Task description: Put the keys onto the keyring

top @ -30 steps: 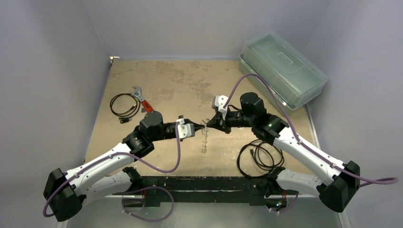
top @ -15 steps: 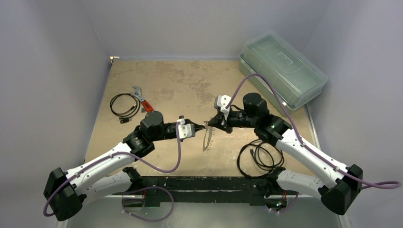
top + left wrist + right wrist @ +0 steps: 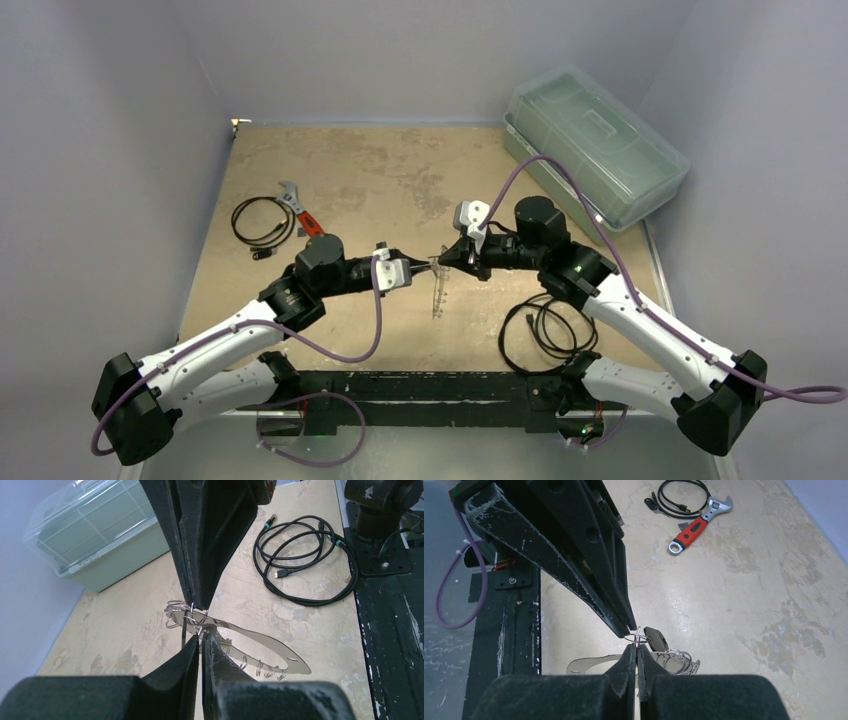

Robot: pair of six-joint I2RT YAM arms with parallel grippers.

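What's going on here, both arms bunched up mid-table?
Both arms meet over the middle of the table with the keyring between them. The left fingers are slightly open and the right fingers are shut, meeting at its one end from opposite sides. The black-headed key sits right at the pinch point. Whether it is threaded on yet can't be told.

White-shelled arms [image 3: 230,335] with black joints, purple cables [image 3: 375,330], scuffed black wedge-shaped jaws.
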